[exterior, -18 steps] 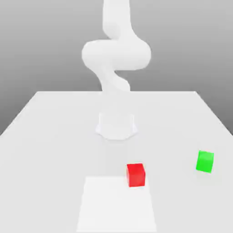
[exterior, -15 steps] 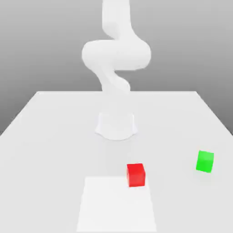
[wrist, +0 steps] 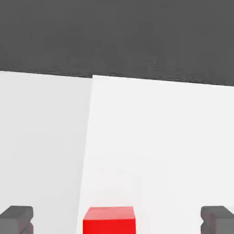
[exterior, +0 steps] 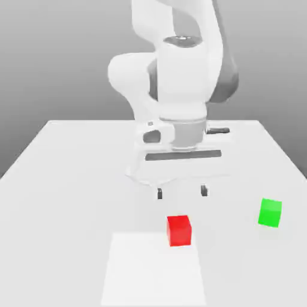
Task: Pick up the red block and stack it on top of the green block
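Presently noted:
Gripper: pointing down above the table, fingers spread wide — nothing held.
Red block: on the table, at the far edge of a paler square patch, just in front of and below the gripper; apart from it.
Green block: on the table, well apart from the red block — toward the exterior view's right.
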